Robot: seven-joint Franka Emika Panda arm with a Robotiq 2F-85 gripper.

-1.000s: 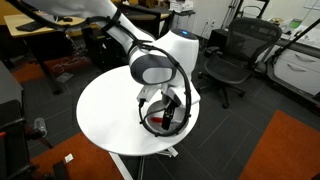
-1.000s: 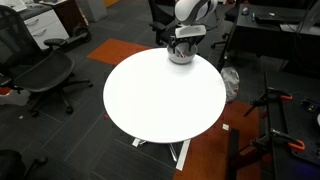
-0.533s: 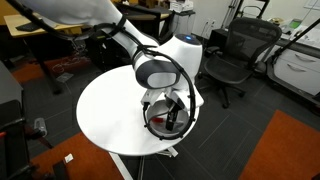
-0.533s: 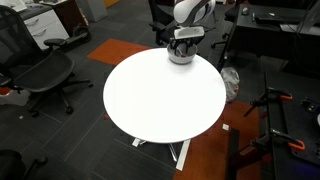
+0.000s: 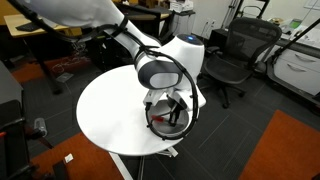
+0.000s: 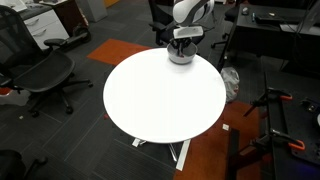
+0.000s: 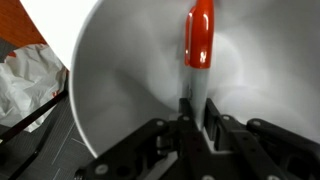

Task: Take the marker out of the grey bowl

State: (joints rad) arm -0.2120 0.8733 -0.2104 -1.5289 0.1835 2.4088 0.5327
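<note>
1. The wrist view is the useful one here. The marker (image 7: 200,40) runs straight up the middle of it, red part on top and the paler whitish-grey part below, going down into the gripper (image 7: 197,112).
2. The dark fingers (image 7: 214,125) sit tight on either side of that pale end. We can't see any gap between them and the stick, so we'd call it pinched on the marker.
3. The marker is inside the grey bowl (image 7: 115,90), whose smooth, slightly shiny wall fills most of the wrist view behind it. The red end shows against the far wall, but we can't tell whether it touches the wall or the bottom.
4. In both exterior views the gripper (image 5: 168,115) (image 6: 181,44) points straight down into the grey bowl (image 5: 158,130) (image 6: 180,58). The arm's big white joints hang right above it.
5. The bowl sits close to the edge of the round white table (image 5: 105,115) (image 6: 160,100), not in the middle. We can pick out the marker's red part in the first exterior view, inside the bowl beside the gripper.
6. Around it there's a black office chair (image 5: 235,55) behind the table and another office chair (image 6: 45,75) off to the side on dark carpet. In the wrist view there's a crumpled white bag (image 7: 25,80) on the floor past the table edge.
</note>
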